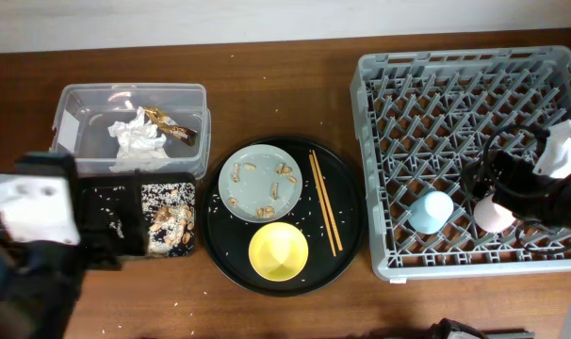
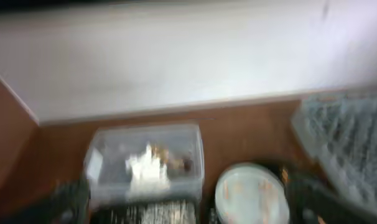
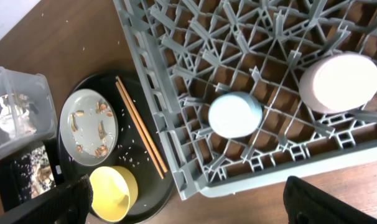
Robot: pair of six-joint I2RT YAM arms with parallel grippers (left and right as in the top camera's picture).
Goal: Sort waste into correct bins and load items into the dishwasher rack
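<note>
The clear tub (image 1: 73, 104) holds the white tissue (image 1: 138, 139) and the brown-and-gold wrapper (image 1: 172, 125). The shallow black tray (image 1: 187, 181) in front of it holds rice and brownish scraps (image 1: 163, 226). The grey plate (image 1: 259, 182) with food scraps, the chopsticks (image 1: 325, 202) and the yellow bowl (image 1: 278, 251) lie on the round black tray. The blue cup (image 1: 432, 211) and pink cup (image 1: 493, 215) stand upside down in the grey rack (image 1: 370, 169). My right gripper (image 3: 188, 208) is open and empty above the rack. My left gripper (image 2: 188, 214) is open and empty over the black tray; its view is blurred.
The round black tray (image 1: 347, 188) sits between the bins and the rack, with rice grains scattered on it. My left arm (image 1: 36, 212) covers the black tray's left end. My right arm (image 1: 530, 184) is over the rack's right side. Rice grains lie on the table near the front.
</note>
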